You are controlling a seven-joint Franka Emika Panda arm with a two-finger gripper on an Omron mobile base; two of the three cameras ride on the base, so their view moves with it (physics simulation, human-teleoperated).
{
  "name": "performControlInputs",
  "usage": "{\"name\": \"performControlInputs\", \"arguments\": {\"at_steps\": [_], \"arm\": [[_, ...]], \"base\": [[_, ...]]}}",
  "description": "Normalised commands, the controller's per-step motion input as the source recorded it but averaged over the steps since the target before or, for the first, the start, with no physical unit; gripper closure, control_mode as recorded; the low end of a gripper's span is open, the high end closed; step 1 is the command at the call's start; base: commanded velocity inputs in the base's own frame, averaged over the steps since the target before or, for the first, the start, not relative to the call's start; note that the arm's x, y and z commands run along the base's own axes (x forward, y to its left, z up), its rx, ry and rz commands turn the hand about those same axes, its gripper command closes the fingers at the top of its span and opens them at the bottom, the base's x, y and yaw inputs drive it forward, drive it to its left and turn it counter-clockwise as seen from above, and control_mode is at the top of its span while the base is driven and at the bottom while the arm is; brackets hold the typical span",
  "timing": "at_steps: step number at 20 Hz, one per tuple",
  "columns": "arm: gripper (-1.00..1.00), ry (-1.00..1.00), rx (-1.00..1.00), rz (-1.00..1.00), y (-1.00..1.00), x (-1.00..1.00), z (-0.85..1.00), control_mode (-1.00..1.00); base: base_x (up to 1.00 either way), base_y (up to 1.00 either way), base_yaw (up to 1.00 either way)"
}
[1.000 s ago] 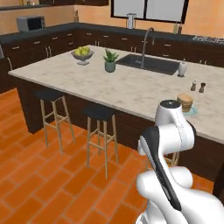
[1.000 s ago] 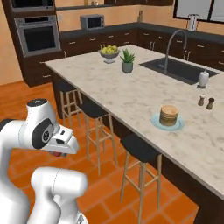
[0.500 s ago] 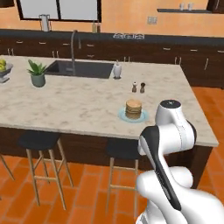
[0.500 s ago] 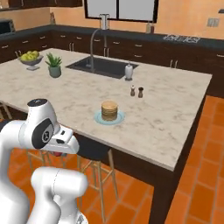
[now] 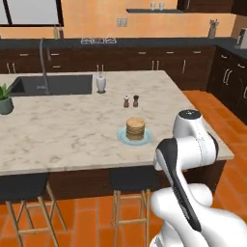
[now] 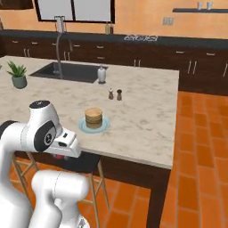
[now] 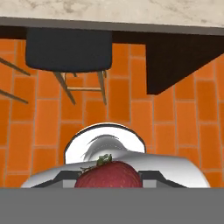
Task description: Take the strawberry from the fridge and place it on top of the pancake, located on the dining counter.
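Plate (image 5: 121, 138): holds the pancake (image 5: 135, 129) on the counter (image 5: 58, 128).
Strawberry (image 7: 109, 175): grasped in the claw (image 7: 109, 183), above the floor.

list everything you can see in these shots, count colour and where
strawberry: 1, red, at the bottom of the hand view, held at the gripper
pancake: 1 tan stack on a pale blue plate, near the counter's front edge
dining counter: 1, beige marbled top
sink: 1, dark, inset in the counter, with a tall faucet
soap bottle: 1, white, beside the sink
shakers: 2, one pale and one dark, behind the pancake
potted plant: 1, green, counter's left
stools: 2, black seats, under the counter's front
wall counters: dark, along the back
arm: 1, white, foreground
gripper: 1, shut on the strawberry
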Motion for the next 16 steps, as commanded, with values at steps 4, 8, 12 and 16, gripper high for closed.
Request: {"name": "performControlInputs", "arguments": {"at_steps": [4, 8, 12, 16], "arm": [[1.0, 0.0, 0.0, 0.0, 0.0, 0.0, 0.0, 1.0], [1.0, 0.0, 0.0, 0.0, 0.0, 0.0, 0.0, 1.0], [1.0, 0.0, 0.0, 0.0, 0.0, 0.0, 0.0, 1.0], [1.0, 0.0, 0.0, 0.0, 0.0, 0.0, 0.0, 1.0]], "base": [[0.59, 0.54, -0.13], [0.52, 0.41, -0.12], [0.42, 0.25, -0.3], [0.41, 0.13, -0.29]]}}
